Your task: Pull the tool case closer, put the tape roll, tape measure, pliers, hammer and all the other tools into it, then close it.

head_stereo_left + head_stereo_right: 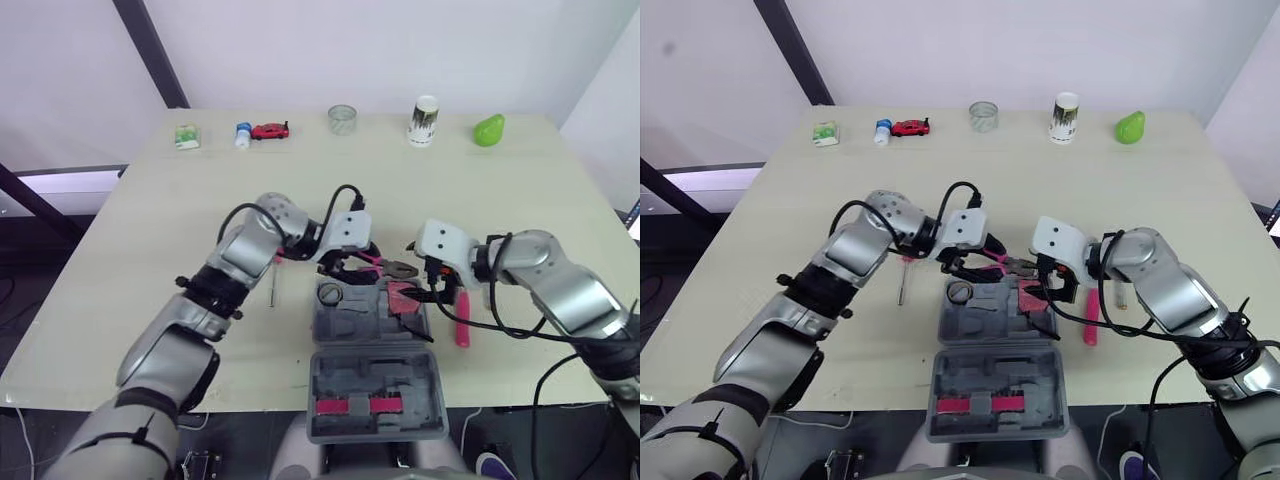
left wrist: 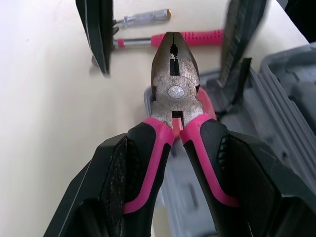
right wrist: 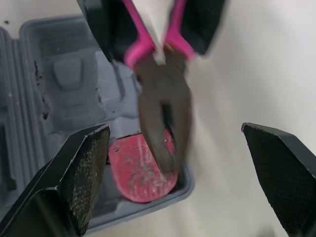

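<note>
The grey tool case point(image 1: 352, 326) lies open near the table's front edge, its lid point(image 1: 376, 396) toward me. A tape roll point(image 1: 331, 294) and a red tape measure point(image 3: 140, 170) sit in its tray. My left gripper point(image 2: 175, 163) is shut on the pink handles of the pliers point(image 2: 174, 84), holding them above the case's far edge. My right gripper point(image 3: 177, 173) is open, its fingers point(image 2: 98, 34) on either side of the pliers' nose without touching it. The pink-handled hammer point(image 1: 462, 320) lies right of the case. A screwdriver point(image 1: 272, 285) lies left of it.
Along the far edge stand a small green box point(image 1: 187, 136), a blue-capped bottle point(image 1: 243, 134), a red toy car point(image 1: 270, 130), a clear jar point(image 1: 342, 119), a paper cup point(image 1: 424, 120) and a green pear point(image 1: 488, 130). A second screwdriver point(image 2: 143, 18) lies beyond the hammer.
</note>
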`<state>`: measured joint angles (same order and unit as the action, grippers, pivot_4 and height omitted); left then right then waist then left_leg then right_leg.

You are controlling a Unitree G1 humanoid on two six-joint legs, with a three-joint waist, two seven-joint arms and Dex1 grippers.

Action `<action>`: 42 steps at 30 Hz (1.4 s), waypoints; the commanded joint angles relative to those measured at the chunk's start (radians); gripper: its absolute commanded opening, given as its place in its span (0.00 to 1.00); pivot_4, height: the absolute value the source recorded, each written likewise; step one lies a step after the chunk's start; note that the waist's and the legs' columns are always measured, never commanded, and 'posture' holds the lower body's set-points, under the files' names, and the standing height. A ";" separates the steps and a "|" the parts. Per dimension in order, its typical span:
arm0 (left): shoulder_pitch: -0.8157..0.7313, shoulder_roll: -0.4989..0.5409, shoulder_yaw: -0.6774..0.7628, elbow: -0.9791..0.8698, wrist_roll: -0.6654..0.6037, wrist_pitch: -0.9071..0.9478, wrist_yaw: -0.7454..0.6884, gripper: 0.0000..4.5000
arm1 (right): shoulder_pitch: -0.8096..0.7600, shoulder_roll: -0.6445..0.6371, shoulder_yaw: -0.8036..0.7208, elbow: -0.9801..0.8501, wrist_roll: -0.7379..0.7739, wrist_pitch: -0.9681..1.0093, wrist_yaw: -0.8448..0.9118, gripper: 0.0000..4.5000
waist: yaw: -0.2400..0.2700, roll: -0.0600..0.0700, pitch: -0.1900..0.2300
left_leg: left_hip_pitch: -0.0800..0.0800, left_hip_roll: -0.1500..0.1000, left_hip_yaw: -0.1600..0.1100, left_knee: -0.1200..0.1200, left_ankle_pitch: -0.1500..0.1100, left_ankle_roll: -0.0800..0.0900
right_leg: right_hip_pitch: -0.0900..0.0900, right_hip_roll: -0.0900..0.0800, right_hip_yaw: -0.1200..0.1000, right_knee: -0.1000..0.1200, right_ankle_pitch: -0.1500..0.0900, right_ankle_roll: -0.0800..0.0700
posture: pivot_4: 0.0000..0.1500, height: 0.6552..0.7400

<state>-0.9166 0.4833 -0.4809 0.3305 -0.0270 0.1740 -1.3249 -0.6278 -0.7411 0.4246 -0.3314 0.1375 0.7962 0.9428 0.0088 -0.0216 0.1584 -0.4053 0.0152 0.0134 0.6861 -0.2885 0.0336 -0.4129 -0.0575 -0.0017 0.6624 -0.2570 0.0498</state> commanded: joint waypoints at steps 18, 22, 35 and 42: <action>-0.034 -0.074 0.060 0.058 0.021 -0.025 0.010 0.56 | -0.022 0.068 -0.006 0.014 -0.042 0.007 -0.049 0.21 | -0.017 0.000 0.000 | -0.002 0.000 -0.002 0.001 0.000 -0.001 | 0.000 0.000 -0.001 0.000 0.000 0.000 | 1.00 1.00; -0.029 -0.074 0.069 0.049 0.015 -0.019 0.007 0.56 | -0.018 0.072 -0.004 0.019 -0.049 -0.007 -0.053 0.21 | -0.020 0.000 0.000 | -0.002 0.000 -0.002 0.002 0.001 -0.001 | 0.000 0.000 -0.001 0.000 0.000 0.000 | 1.00 1.00; 0.017 -0.043 0.169 0.023 -0.087 -0.045 -0.052 1.00 | -0.008 0.034 -0.032 -0.036 -0.014 -0.024 0.012 0.21 | -0.020 0.000 0.000 | -0.002 0.000 -0.003 0.002 0.001 -0.002 | 0.000 0.000 -0.001 0.001 0.000 0.000 | 1.00 1.00; 0.163 0.096 0.280 -0.078 -0.217 -0.071 -0.173 1.00 | 0.007 -0.046 -0.012 -0.130 0.008 0.022 0.069 0.21 | -0.027 0.001 0.000 | -0.002 0.003 -0.003 0.002 0.002 -0.003 | 0.000 0.002 -0.001 0.001 0.000 0.000 | 1.00 1.00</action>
<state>-0.7695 0.5488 -0.2440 0.2922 -0.2048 0.1193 -1.4631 -0.6184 -0.7652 0.4316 -0.4080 0.1372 0.8139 0.9948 -0.0177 -0.0210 0.1585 -0.4065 0.0188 0.0108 0.6882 -0.2870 0.0310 -0.4133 -0.0558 -0.0028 0.6640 -0.2569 0.0496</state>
